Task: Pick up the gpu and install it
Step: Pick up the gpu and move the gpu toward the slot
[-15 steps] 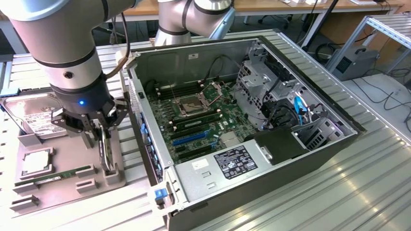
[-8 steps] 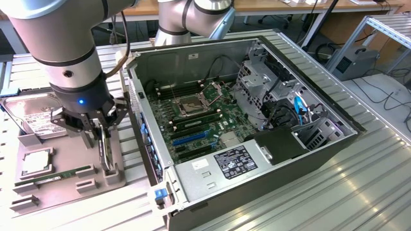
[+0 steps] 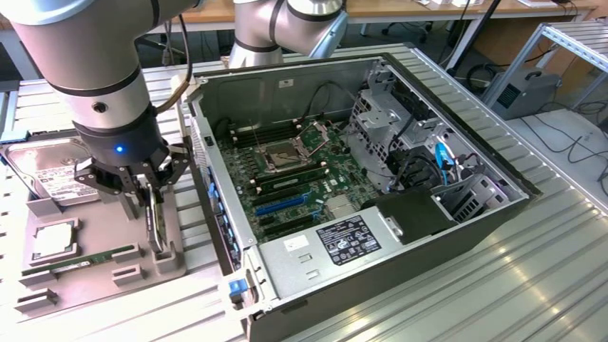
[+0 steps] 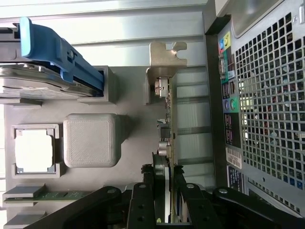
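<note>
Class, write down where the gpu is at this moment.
On the exterior view's left, the gpu stands on edge in the grey parts tray, directly below the gripper, beside the open computer case.

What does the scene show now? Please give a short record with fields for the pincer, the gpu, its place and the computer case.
pincer: closed on the gpu, one finger on each face
gpu: upright on edge, at its slot in the grey tray
computer case: open, beside the tray, motherboard exposed
installation: not yet done
</note>
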`<state>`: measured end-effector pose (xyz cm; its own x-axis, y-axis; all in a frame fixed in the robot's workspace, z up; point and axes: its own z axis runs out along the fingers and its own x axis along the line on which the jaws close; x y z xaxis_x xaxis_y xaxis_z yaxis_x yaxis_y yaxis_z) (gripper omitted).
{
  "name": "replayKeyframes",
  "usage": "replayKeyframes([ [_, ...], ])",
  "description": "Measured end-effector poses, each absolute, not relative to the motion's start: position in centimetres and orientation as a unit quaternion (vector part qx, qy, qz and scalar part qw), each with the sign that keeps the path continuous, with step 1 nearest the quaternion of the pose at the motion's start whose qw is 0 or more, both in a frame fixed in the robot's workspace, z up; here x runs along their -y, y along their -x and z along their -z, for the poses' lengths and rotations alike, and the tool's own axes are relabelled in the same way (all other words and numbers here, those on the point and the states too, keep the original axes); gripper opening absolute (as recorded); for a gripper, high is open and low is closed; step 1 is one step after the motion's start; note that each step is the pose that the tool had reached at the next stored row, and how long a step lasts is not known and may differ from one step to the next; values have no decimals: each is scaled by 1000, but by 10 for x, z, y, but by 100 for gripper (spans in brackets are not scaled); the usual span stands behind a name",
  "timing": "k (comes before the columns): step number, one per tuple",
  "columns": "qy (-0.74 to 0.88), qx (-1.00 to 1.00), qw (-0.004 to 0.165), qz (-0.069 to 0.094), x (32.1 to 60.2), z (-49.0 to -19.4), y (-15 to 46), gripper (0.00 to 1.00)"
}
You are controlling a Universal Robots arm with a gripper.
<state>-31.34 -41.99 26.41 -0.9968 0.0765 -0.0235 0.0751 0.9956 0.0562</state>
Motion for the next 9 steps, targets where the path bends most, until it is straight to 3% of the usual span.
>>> replayKeyframes([
  [9, -38, -999, 13, -28, 420, -267, 313, 27],
])
